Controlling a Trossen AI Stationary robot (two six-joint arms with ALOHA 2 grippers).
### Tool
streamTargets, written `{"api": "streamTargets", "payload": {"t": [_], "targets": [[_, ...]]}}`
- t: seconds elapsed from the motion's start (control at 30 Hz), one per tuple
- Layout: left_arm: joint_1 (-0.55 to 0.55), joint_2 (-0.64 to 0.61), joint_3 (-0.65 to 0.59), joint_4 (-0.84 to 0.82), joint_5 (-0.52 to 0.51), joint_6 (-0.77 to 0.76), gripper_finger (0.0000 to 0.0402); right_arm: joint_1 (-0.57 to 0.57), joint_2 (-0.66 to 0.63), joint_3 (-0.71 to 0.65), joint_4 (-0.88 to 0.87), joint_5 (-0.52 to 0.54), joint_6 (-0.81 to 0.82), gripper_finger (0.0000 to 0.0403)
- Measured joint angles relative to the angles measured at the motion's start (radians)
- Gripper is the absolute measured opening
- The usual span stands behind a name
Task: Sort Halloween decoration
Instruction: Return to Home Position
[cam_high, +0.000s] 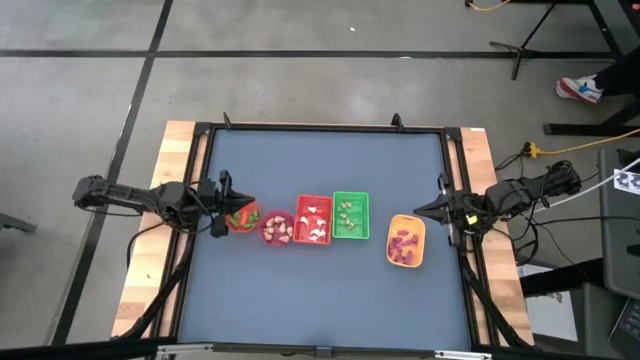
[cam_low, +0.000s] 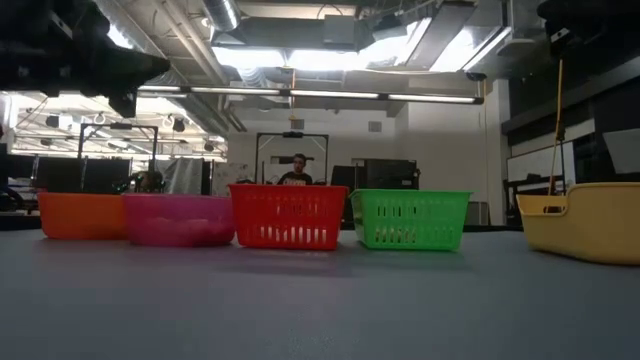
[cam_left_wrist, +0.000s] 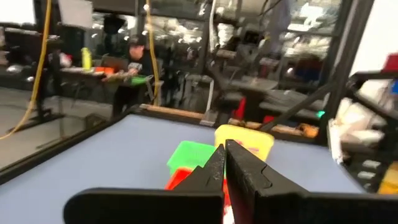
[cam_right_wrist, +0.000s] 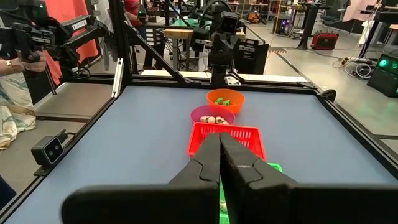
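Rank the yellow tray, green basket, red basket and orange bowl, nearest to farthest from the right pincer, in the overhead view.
1. Yellow plastic tray, beside the right pincer.
2. Green slotted plastic basket, mid-table.
3. Red slotted plastic basket, left of the green.
4. Round orange plastic bowl, far left.

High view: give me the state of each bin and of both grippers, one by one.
Orange plastic round bowl: holds green trinkets.
Pink plastic round bowl: holds cream trinkets.
Red plastic slotted basket: holds white trinkets.
Green plastic slotted basket: holds pale trinkets.
Yellow plastic tray: holds magenta trinkets.
Left gripper: fingers shut, empty, by the orange bowl.
Right gripper: fingers shut, empty, at the table's right edge.
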Motion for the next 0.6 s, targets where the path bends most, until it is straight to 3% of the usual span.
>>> {"api": "streamTargets", "payload": {"t": [0.4, 0.6], "targets": [[0.115, -0.05, 0.001, -0.122, 0.088, 0.032, 0.0, 0.0, 0.0, 0.0, -0.001, 0.0, -0.001, 0.0001], [0.137, -0.049, 0.001, -0.2, 0.094, 0.028, 0.0, 0.0, 0.0, -0.079, 0.16, -0.001, -0.014, 0.0001]]}}
